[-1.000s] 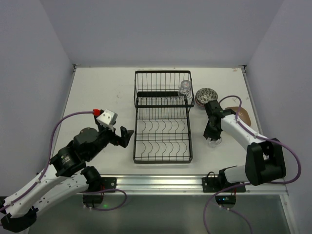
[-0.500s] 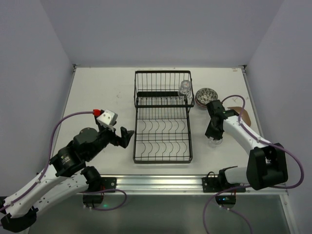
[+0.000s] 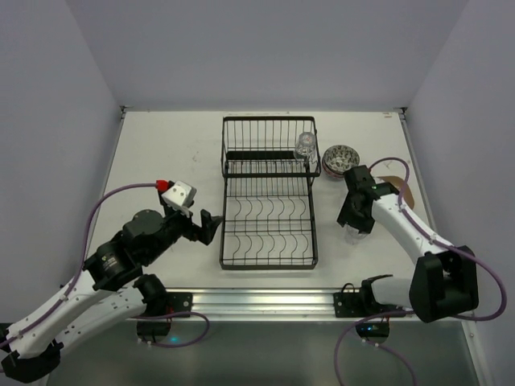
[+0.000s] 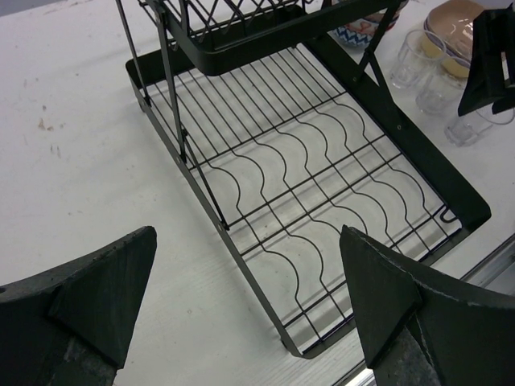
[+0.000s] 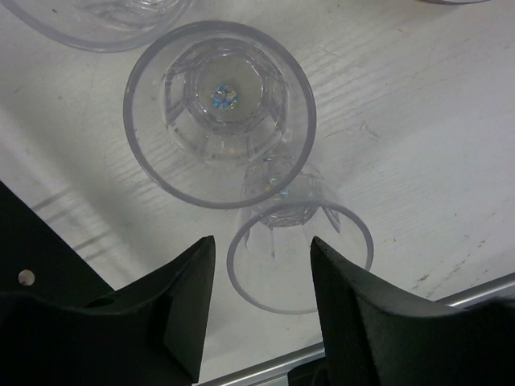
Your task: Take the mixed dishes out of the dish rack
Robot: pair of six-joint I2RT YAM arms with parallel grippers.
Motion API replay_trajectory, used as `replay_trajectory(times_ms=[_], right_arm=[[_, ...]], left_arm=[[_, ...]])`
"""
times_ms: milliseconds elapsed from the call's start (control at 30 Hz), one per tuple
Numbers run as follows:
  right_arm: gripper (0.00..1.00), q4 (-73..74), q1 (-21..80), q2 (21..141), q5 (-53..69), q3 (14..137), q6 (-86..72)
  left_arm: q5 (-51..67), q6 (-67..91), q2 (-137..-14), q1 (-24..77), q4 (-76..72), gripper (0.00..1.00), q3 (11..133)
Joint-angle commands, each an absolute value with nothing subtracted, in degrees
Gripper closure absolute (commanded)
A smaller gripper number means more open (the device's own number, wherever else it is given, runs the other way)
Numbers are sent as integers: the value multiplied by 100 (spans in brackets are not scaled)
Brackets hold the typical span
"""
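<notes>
The black wire dish rack [image 3: 268, 201] stands mid-table, its lower tray [image 4: 322, 201] empty. One clear glass cup [image 3: 305, 146] stands on its upper shelf. My right gripper [image 3: 352, 223] is open over a group of three clear cups on the table right of the rack. In the right wrist view it [image 5: 261, 241] hovers above the nearest cup [image 5: 299, 253], next to a second cup [image 5: 219, 112] and a third cup [image 5: 105, 20]. My left gripper [image 3: 203, 225] is open and empty by the rack's left front edge; it also shows in the left wrist view [image 4: 248, 233].
A patterned bowl [image 3: 340, 158] sits right of the rack's upper shelf. Stacked plates with a tan one on top [image 3: 400, 190] lie further right. The metal rail [image 3: 265, 299] runs along the table's near edge.
My right arm has shifted a little to the right, and the cup stays standing on the table beneath its jaws. The left arm has hardly moved.
</notes>
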State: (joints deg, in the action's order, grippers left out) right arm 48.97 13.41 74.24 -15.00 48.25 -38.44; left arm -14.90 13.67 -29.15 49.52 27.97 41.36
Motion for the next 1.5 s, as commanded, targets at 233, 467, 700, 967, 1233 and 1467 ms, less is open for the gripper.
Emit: replay_trajectory(times_ms=[233,467,700,967,1233,1467], right_arm=[[36,5852,1318,5987,-1134,5975,-3534],[1,5479,1310,4362,-459,6724,-3015],[1,4650,1318,2998,1238,6723,-3084],[1,4685,1310,2787,2065,6584,-3111],[1,4720,1310,2654,2162,6346,-3041],[1,4781,1310,2689,2162,6442,-2944]], left_arm=[[-994,1318,-3576,4957,2558,0,5088],[-677,1047,-5225,4957,2303,0,6669],[-178,176,-7415,4677,2047,0,8672],[2337,-869,-9797,3920,2846,0,11045],[3401,-1740,-10897,3814,3191,1,11821],[3463,-1828,-11320,3806,3094,5,11848]])
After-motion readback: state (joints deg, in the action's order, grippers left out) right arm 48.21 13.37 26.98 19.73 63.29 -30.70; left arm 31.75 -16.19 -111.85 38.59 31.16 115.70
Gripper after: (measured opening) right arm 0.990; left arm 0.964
